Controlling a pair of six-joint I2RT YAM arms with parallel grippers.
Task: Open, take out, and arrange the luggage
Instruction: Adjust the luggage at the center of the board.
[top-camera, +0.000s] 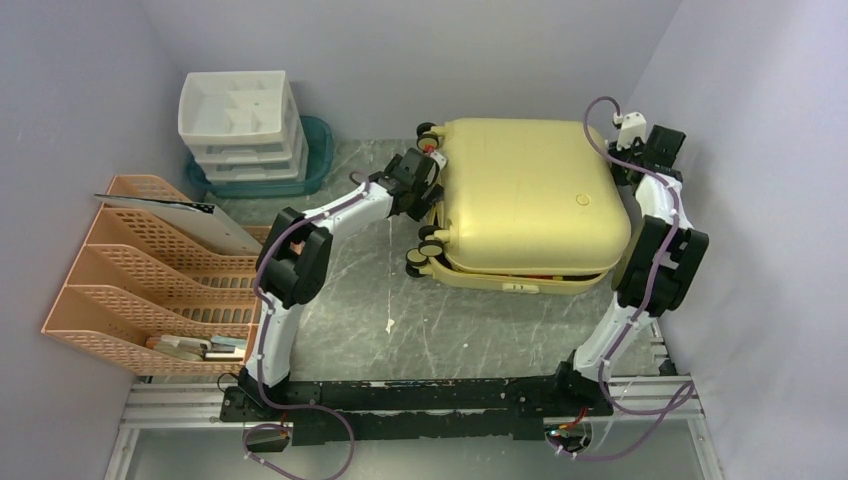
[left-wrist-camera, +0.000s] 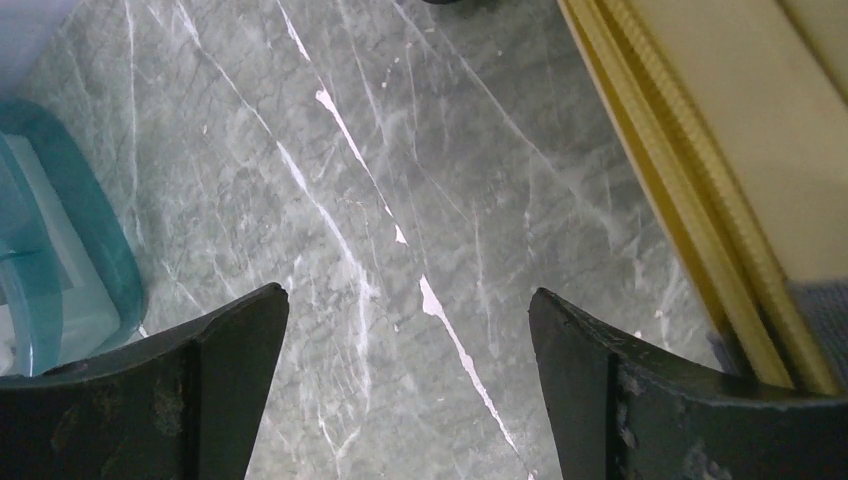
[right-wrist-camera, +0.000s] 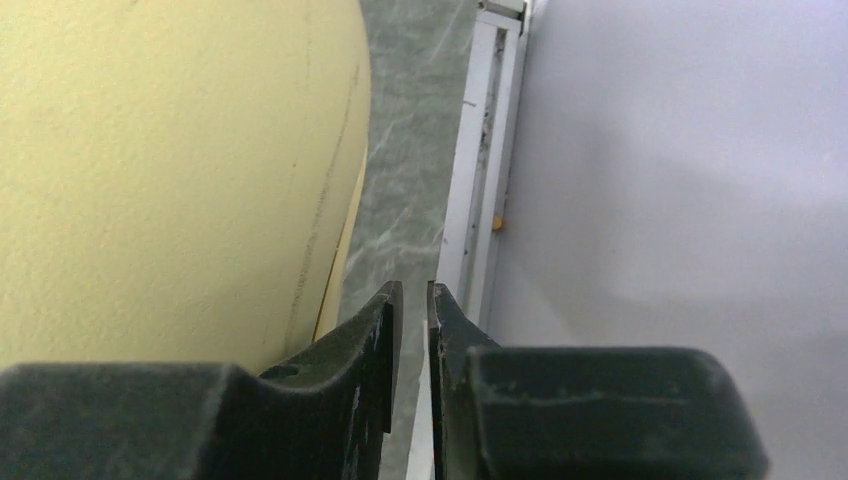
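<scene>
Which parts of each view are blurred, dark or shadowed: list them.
Top external: even soft light, sharp; luggage casts a faint shadow on the table. Left wrist: left gripper dark, soft-edged; table crisp. Right wrist: luggage shell slightly blurred, right gripper underexposed.

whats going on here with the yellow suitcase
A robot is working on a pale yellow suitcase lying flat on the marble table. Its left tool is wide open beside the wheeled side, holding nothing; its right tool is almost closed at the far right corner. The case looks only slightly ajar along its near edge.
</scene>
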